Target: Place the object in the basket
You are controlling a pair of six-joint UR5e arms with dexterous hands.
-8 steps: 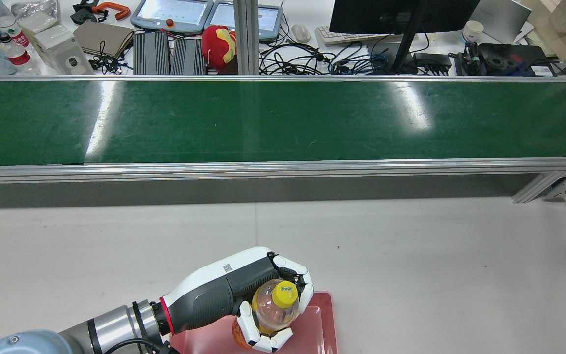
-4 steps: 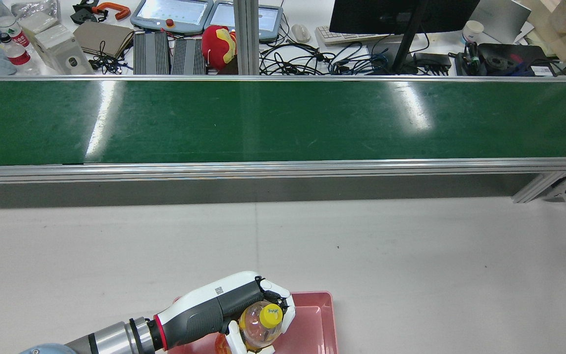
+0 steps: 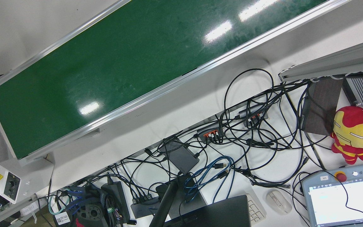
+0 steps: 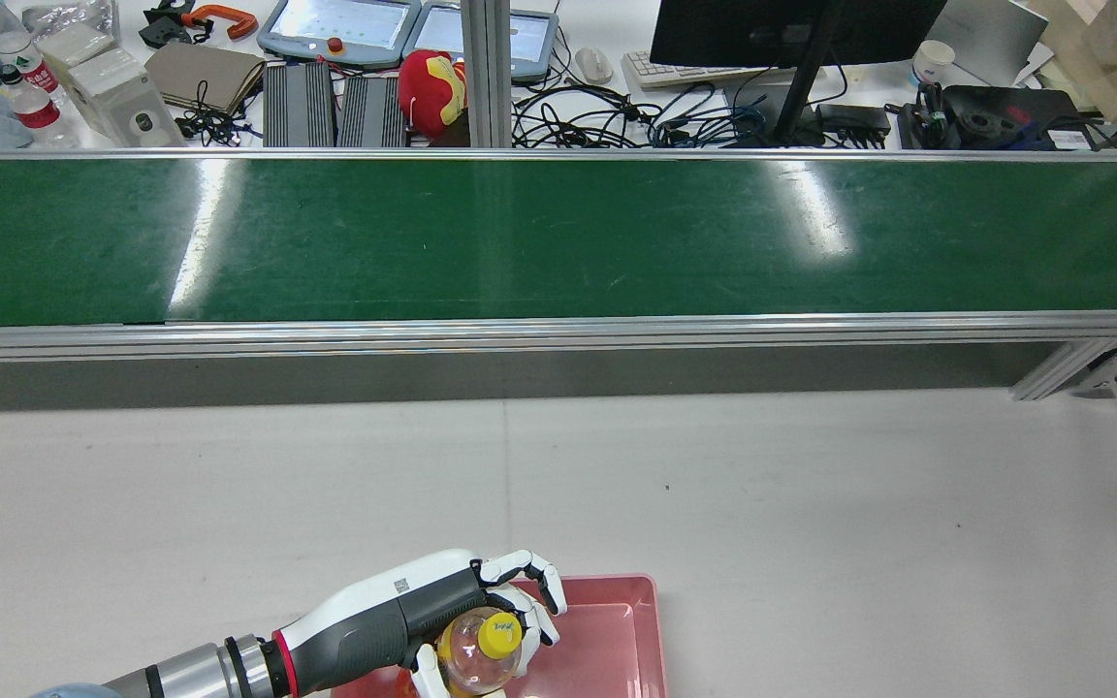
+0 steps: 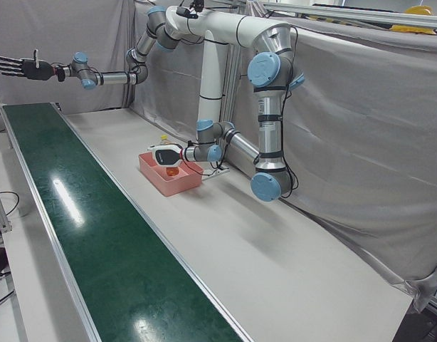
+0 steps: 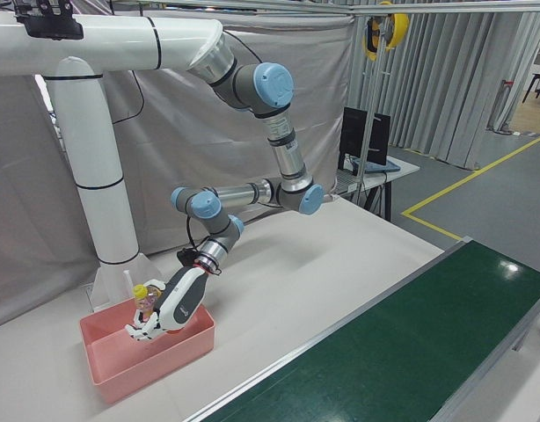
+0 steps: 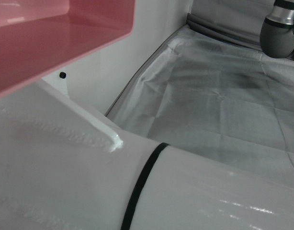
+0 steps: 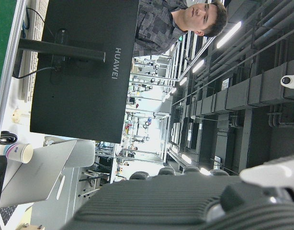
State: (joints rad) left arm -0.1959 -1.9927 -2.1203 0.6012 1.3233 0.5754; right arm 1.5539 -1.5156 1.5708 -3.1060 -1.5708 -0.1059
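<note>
The left robot hand opens around a clear, yellow-capped bottle inside the near-edge pink plastic basket, whose low walls leave open room to its right. The right robot hand hangs splayed, empty, beyond the glossy green conveyor belt; the matte white counter lies bare between.

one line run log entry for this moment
left hand: opening around bottle, low over pink basket | right hand: open, raised beyond green belt | bottle being released
</note>
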